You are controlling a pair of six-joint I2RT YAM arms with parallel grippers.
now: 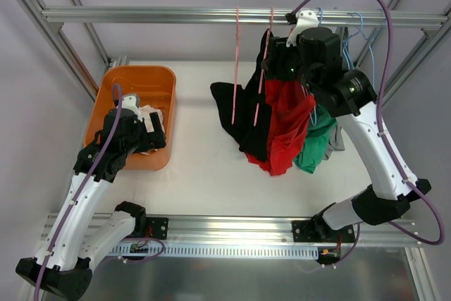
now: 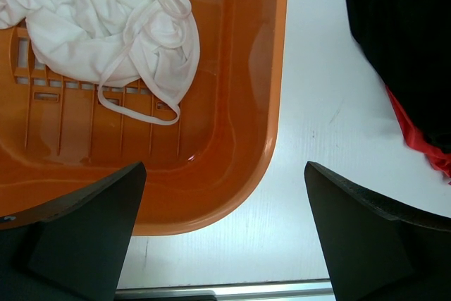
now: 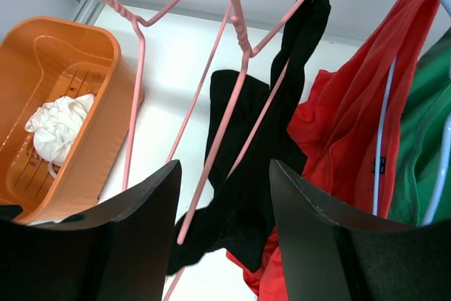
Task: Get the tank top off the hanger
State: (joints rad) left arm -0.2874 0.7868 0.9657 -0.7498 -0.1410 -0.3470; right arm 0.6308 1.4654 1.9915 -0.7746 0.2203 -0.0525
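Note:
A black tank top (image 1: 243,114) hangs by one strap from a pink hanger (image 1: 264,68) on the top rail, with its body drooping to the table. In the right wrist view the black tank top (image 3: 246,174) and the pink hanger (image 3: 239,40) lie just beyond my fingers. My right gripper (image 1: 278,61) (image 3: 224,174) is open and empty, close to the strap and hanger arm. My left gripper (image 1: 156,128) (image 2: 224,170) is open and empty over the near right corner of the orange basket (image 2: 246,139).
A second, bare pink hanger (image 1: 237,68) hangs to the left. Red (image 1: 285,132) and green (image 1: 317,142) tops hang on blue hangers to the right. The orange basket (image 1: 113,89) at the left holds a white garment (image 2: 106,26). The metal rail (image 1: 141,14) spans the back.

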